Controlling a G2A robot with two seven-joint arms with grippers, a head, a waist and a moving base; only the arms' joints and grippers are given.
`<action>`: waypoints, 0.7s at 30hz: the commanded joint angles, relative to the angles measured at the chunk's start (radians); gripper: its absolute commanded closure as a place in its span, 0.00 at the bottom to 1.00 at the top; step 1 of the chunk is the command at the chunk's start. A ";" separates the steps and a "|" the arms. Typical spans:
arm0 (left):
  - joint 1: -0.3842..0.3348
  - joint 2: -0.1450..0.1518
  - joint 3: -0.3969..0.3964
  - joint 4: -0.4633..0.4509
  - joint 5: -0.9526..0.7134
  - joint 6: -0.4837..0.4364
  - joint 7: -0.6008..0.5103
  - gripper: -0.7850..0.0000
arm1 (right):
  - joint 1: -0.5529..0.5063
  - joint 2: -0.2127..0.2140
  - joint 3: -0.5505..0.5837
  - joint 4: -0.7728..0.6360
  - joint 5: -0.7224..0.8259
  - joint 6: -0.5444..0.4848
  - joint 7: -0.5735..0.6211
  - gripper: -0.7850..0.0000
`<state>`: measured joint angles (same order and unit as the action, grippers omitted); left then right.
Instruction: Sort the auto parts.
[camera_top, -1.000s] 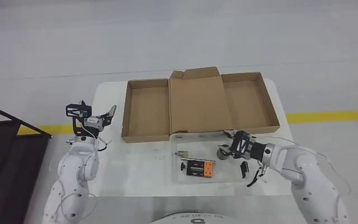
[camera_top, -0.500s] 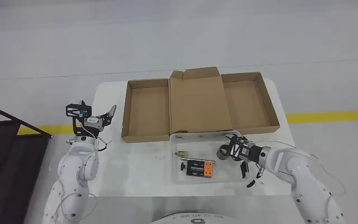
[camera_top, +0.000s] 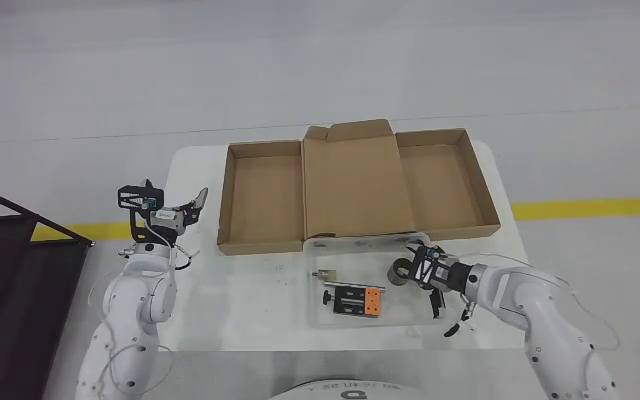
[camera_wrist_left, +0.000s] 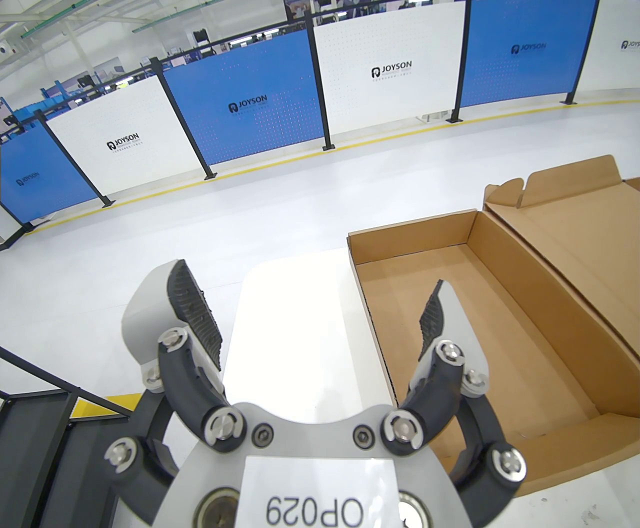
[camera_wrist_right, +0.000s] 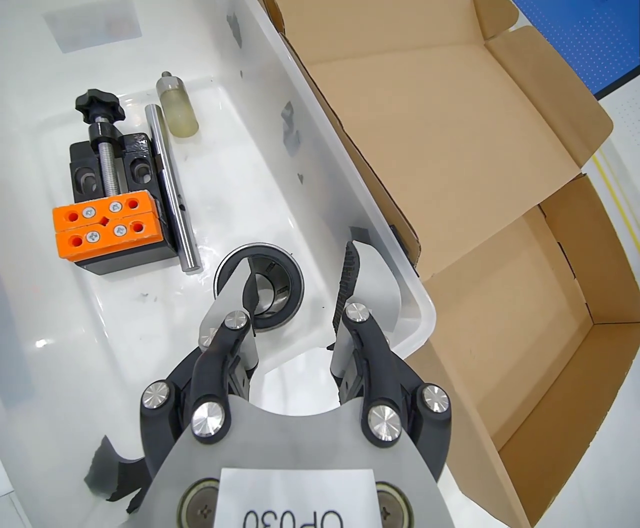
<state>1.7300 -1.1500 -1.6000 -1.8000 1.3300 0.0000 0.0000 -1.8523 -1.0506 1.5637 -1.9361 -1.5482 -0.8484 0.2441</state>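
We take the part in hand to be the black ring (camera_wrist_right: 270, 250). It lies flat on the floor of the clear tray (camera_wrist_right: 320, 165), toward the tray's right end and nearer the long wall beside the cardboard box (camera_wrist_right: 425, 125).

The right gripper (camera_wrist_right: 299, 257) stands over the ring with its fingers spread and nothing held. One finger reaches down into the bore. The other sits outside the ring, in the gap between the ring and the box-side wall. That straddle is what the coming move turns on: the ring's wall lies between the two pads, so closing them should pinch one side of it. Whether either pad touches the ring yet, we cannot tell.

The ring is round and its bore faces up (so it has no long axis to line up with), and what counts is how deep the fingers sit. The outer finger is close to the tray wall, which could be nudged as the fingers close.

The orange-jawed vise (camera_wrist_right: 110, 225) and the steel rod (camera_wrist_right: 170, 190) lie toward the tray's other end, well apart from the fingers.

The left gripper (camera_wrist_left: 310, 280) hangs open and empty at the table's (camera_top: 250, 290) left edge, beside the box's left compartment. The right arm is plainly the nearer one.
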 joint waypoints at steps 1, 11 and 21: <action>0.000 0.000 0.000 0.000 0.000 0.000 0.000 0.00 | -0.001 0.001 -0.001 0.001 0.008 0.005 0.006 0.57; 0.000 0.000 0.000 0.000 0.000 0.000 0.000 0.00 | 0.037 0.007 -0.022 0.004 0.043 -0.013 0.082 0.58; 0.000 0.000 0.000 0.000 0.000 0.000 0.000 0.00 | 0.061 0.011 -0.055 0.005 0.064 -0.006 0.148 0.60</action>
<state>1.7300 -1.1500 -1.6000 -1.8000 1.3300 0.0000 0.0000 -1.7935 -1.0401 1.5115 -1.9333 -1.4866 -0.8558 0.3878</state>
